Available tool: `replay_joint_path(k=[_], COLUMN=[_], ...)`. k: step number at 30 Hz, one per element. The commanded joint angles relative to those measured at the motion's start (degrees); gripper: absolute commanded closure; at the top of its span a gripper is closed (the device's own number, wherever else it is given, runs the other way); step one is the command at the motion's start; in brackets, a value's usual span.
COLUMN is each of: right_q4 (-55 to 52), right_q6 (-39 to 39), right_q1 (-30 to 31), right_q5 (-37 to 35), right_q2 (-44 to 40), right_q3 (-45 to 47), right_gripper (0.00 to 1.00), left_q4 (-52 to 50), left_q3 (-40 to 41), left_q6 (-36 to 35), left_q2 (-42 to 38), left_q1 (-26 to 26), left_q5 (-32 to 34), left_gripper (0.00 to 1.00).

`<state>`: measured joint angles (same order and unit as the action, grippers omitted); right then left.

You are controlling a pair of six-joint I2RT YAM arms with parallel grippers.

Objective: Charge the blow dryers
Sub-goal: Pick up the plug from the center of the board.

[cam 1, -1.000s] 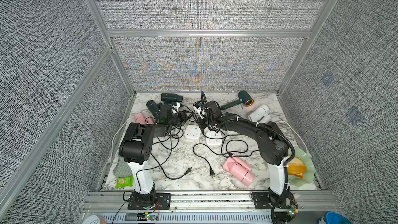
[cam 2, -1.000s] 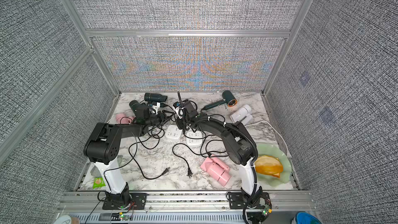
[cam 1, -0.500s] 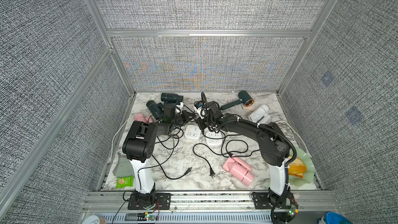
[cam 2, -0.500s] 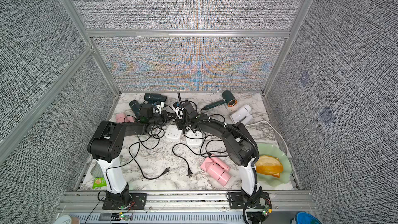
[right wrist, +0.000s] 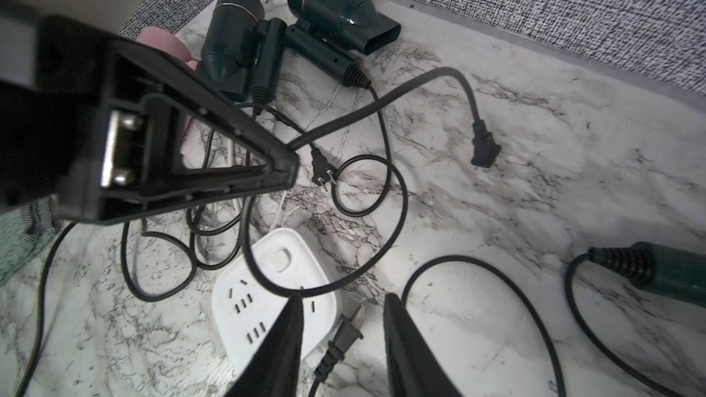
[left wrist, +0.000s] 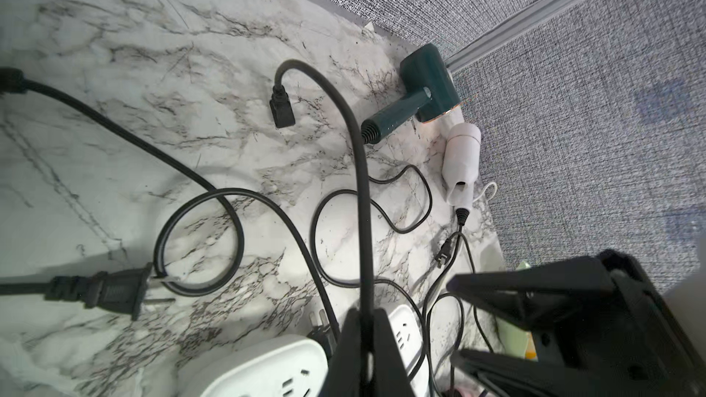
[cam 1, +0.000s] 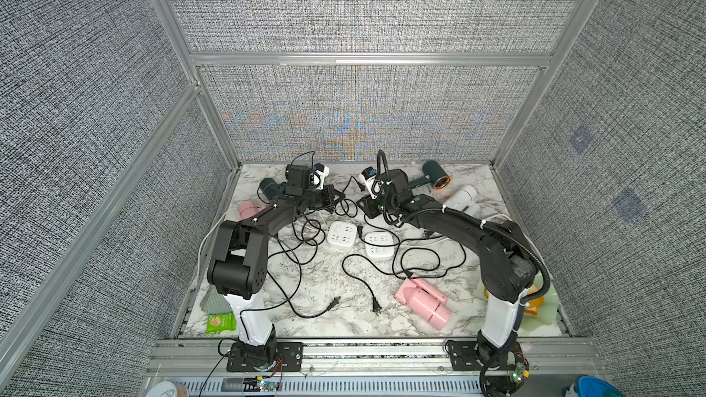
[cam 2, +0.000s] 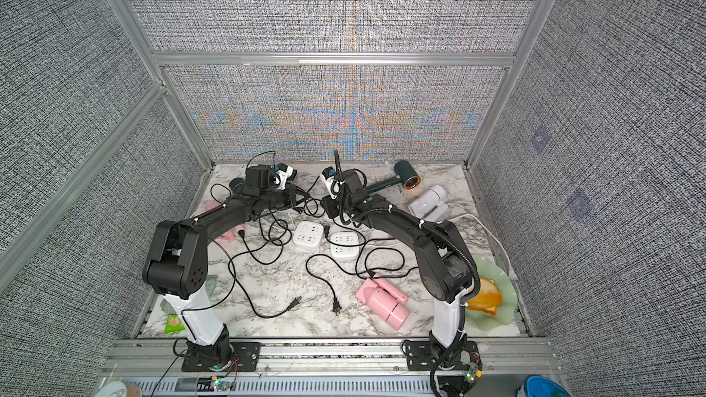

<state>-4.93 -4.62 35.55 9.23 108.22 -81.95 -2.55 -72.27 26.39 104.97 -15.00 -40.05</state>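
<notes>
My left gripper (left wrist: 366, 318) is shut on a thick black cord (left wrist: 359, 169) that arches up and ends in an angled plug (left wrist: 282, 108). In the right wrist view that left gripper (right wrist: 290, 169) pinches the same cord (right wrist: 382, 105). My right gripper (right wrist: 344, 299) is open and holds nothing, above a socket block (right wrist: 267, 299) and a loose plug (right wrist: 345, 334). Two dark teal blow dryers (right wrist: 233, 47) (right wrist: 336, 5) lie at the back left. A copper-ringed teal one (cam 1: 437, 175), a white one (cam 1: 462, 200) and two pink ones (cam 1: 422, 301) (cam 1: 248, 208) lie around.
Two white socket blocks (cam 1: 342, 236) (cam 1: 378, 245) sit mid-table among tangled black cords. A green plate (cam 2: 493, 292) with orange food is at the front right. A green packet (cam 1: 218, 322) lies by the left arm's base. Grey walls enclose the table.
The left gripper has shut on the black cord. The right gripper has opened and let it go. Both grippers stay close together at the back middle.
</notes>
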Motion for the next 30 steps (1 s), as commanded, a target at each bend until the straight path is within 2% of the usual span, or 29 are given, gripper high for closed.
replay_joint_path(k=[1, 14, 16, 18, 28, 30], right_q4=[-0.3, -3.1, -3.6, -3.5, -5.3, -5.4], right_q6=[2.5, 9.0, 9.8, 10.4, 12.9, 13.0], right_q1=[-1.1, -3.2, -3.3, -3.4, -3.7, -3.7], right_q5=[-0.6, 2.7, 3.2, 3.4, 3.3, 4.0], right_q2=[0.2, 1.9, 2.0, 2.0, 3.6, 4.0], right_q3=[-1.0, -6.0, -6.6, -7.0, -11.1, -11.3], right_gripper=[0.61, 0.43, 0.42, 0.41, 0.42, 0.51], left_q4=[-10.8, -32.3, -34.1, -35.1, -46.5, -48.2], left_q3=[-3.1, -19.4, -20.7, -21.0, -27.1, -29.0], left_q6=[-9.9, -26.6, -28.4, -31.6, -40.0, -41.3], left_q2=[-1.1, 0.2, 0.2, 0.2, 2.5, 3.4], left_q1=[0.0, 0.0, 0.0, 0.0, 0.0, 0.0], left_q5=[-0.1, -7.8, -8.3, -11.6, -14.8, -15.1], left_gripper=[0.98, 0.98, 0.98, 0.98, 0.97, 0.97])
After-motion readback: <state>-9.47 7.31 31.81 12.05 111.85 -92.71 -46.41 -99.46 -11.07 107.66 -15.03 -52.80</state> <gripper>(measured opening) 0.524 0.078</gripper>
